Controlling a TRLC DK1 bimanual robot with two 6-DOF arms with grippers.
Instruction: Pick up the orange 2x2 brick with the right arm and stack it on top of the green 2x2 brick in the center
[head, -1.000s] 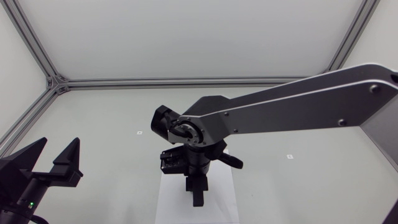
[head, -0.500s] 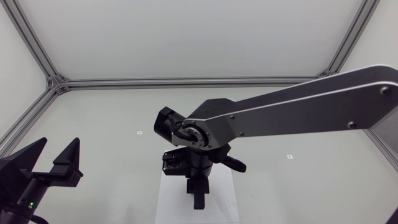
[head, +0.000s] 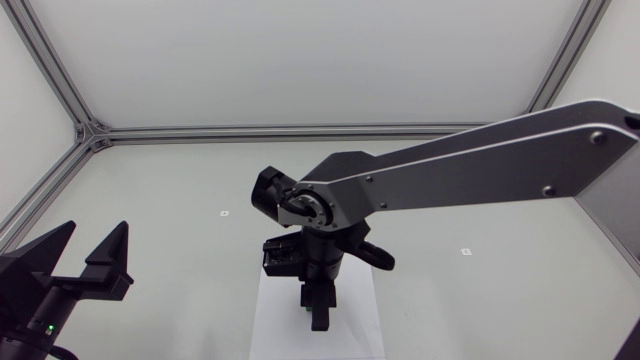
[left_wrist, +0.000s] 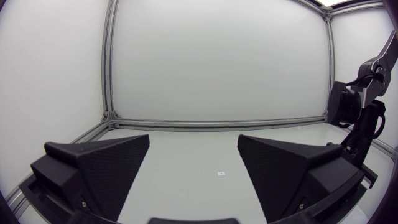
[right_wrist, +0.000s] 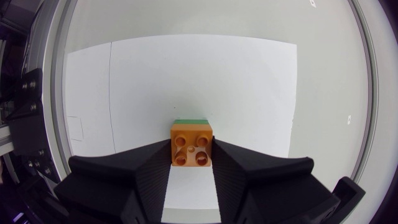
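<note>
The right gripper pinches the orange 2x2 brick directly over the green 2x2 brick, only a sliver of it showing (whether the studs have seated cannot be told). Release apparently remains. A white sheet covers the grey table; the left gripper stands spread, well apart.

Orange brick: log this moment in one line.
right jaws shut on orange brick | green brick edge showing just beyond it | left jaws open, empty

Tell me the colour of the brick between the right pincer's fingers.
The brick is orange, clearest in the right wrist view.
</note>
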